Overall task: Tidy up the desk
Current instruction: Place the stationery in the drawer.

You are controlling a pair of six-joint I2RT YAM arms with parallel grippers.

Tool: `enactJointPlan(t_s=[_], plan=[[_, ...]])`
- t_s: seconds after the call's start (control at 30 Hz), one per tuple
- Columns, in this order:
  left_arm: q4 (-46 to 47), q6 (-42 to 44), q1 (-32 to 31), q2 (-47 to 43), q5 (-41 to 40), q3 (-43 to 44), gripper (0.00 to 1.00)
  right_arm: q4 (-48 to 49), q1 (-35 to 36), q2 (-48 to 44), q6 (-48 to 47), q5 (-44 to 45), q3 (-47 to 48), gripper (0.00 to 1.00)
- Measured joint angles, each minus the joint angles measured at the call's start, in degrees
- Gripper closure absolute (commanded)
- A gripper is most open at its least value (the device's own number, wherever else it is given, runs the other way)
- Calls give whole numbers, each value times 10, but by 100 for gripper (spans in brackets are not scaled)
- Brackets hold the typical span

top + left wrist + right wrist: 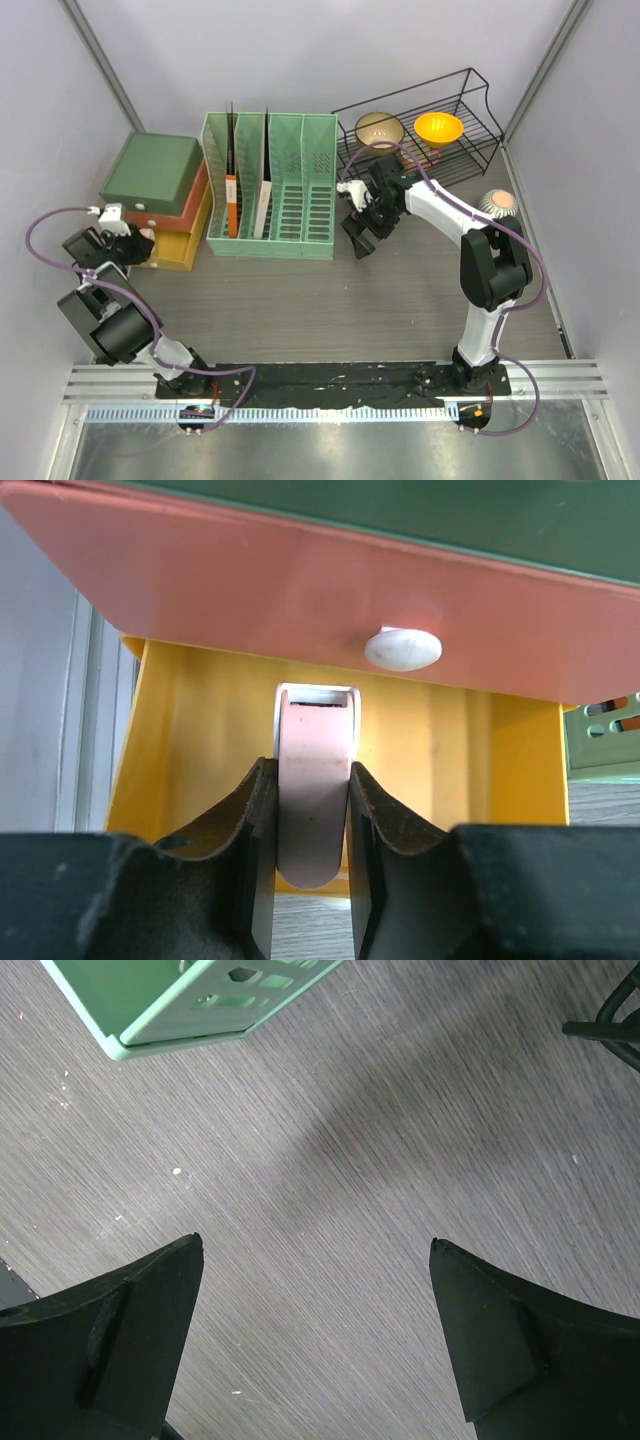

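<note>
Top external view: the dark wood-grain worktop (330,300) runs across the frame, with a stack of three drawers at its far left: green drawer (152,165) on top, red drawer (192,203) beneath, yellow drawer (183,252) lowest. The left pincer (143,243) is at the yellow drawer's front. The right pincer (360,236) hangs over bare wood between the green file rack (300,195) and the black wire rack (478,105), which holds a beige bowl (380,128) and an orange bowl (438,127). Left wrist view: the left pincer (312,780) is clamped on a pale pink object over the open yellow drawer, one finger on each flat side. Just above, the red drawer's white knob (403,649) juts out. The step in hand looks to be putting this object into the drawer. It is best done by lowering the object into the drawer clear of its sides and letting go, so the stack is not dragged across the worktop. The red drawer's overhanging front and knob sit close above the fingers, so any lift would likely foul them. Right wrist view: the right pincer (315,1245) stands wide apart and empty above the worktop. The file rack's corner is at upper left and a foot of the wire rack at upper right, both apart from the fingers.
</note>
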Motion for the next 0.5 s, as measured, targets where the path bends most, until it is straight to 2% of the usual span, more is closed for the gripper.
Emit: enactJointPlan(t_s=[0.1,0.23,0.37,0.5], plan=[[0,0,0,3,-2,0,58,-1,0,2,0,-1,0,0],[1,-4,0,3,-2,1,53,-2,0,2,0,-2,0,0],[5,-10,0,3,-2,3,44,-4,0,2,-2,-2,0,1],[10,-15,0,1,-1,3,41,-6,0,2,-3,-2,0,0]])
